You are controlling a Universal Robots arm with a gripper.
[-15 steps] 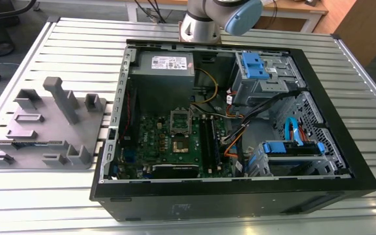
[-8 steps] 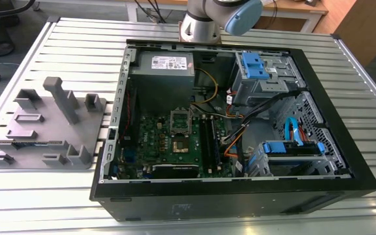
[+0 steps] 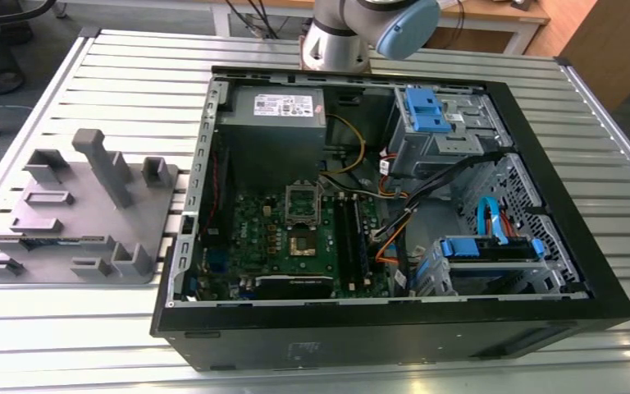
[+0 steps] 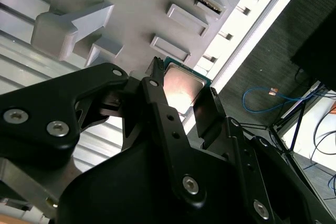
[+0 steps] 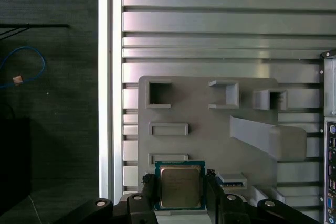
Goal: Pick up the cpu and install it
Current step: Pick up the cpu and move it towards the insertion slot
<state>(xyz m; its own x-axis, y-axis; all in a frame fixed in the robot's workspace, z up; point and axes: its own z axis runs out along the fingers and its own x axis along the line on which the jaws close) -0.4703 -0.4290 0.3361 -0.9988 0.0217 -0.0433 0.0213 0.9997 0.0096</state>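
Over the grey fixture point(image 5: 210, 129) on the table point(image 5: 210, 24), we see our hand point(image 5: 180, 181) closed on the cpu point(image 5: 180, 188), gripping its two opposite edges

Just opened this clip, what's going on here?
The arm's gripper is closed on the cpu, with its fingers on opposite edges of the chip, as seen in both wrist views. The chip is over the grey fixture block and appears to be lifted off it. In the exterior view the open computer case sits beside that fixture on the slatted table. The cpu is not yet at the motherboard.
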